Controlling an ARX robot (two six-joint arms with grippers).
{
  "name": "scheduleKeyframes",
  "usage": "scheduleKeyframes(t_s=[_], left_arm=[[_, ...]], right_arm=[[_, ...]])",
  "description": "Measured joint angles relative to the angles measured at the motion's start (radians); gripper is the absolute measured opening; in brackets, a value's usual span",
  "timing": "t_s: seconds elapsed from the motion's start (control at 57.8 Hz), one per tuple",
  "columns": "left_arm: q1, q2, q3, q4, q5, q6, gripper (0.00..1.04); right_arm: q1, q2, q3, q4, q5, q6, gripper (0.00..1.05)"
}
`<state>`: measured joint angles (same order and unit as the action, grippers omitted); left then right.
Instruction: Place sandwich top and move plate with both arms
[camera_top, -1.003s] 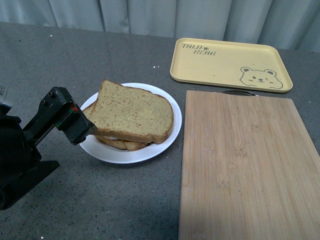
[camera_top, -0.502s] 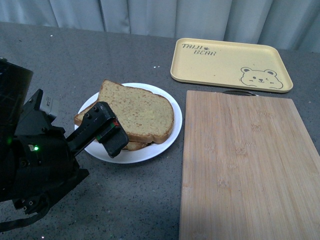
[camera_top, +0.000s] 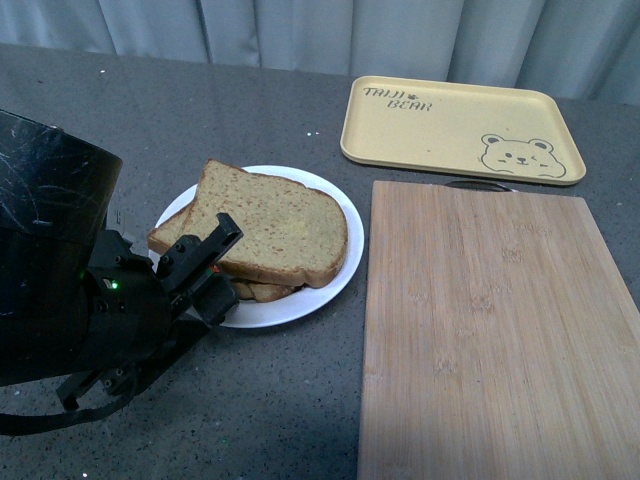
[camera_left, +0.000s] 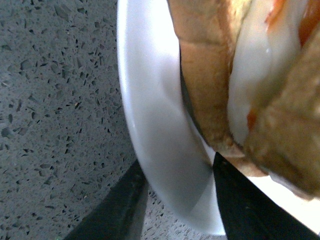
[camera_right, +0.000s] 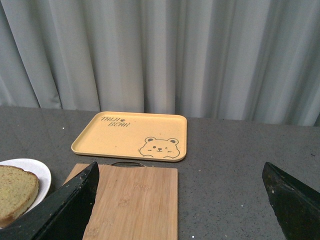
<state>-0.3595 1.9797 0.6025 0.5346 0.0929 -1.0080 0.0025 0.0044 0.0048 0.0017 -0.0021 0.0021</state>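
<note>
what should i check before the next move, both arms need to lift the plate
1. Sandwich top lies on the stack on the plate: ok.
2. Left gripper straddles the plate's rim, one finger on either side: ok.
3. Left gripper shut on the rim: not ok, it is open.
4. Inner finger clear of the bottom slice: cannot tell.
5. Right gripper at the plate: not ok, open and well away from it.
</note>
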Motion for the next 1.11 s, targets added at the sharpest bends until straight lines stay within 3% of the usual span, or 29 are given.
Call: scheduleKeyframes(t_s=[0.277,0.726,1.107], left_arm=[[0.054,-0.005,-0.001,0.072,0.089,-0.160,0.04],[0.060,-0.037,-0.084,0.381,0.207,-0.333,0.04],[-0.055,0.110,0.334,0.174,0.095,-0.383,0.04]], right_arm=[[0.000,0.000,0.000,0.000,0.000,0.000,0.95],[0.000,0.000,0.000,0.000,0.000,0.000,0.95],[0.000,0.000,0.000,0.000,0.000,0.000,0.95]])
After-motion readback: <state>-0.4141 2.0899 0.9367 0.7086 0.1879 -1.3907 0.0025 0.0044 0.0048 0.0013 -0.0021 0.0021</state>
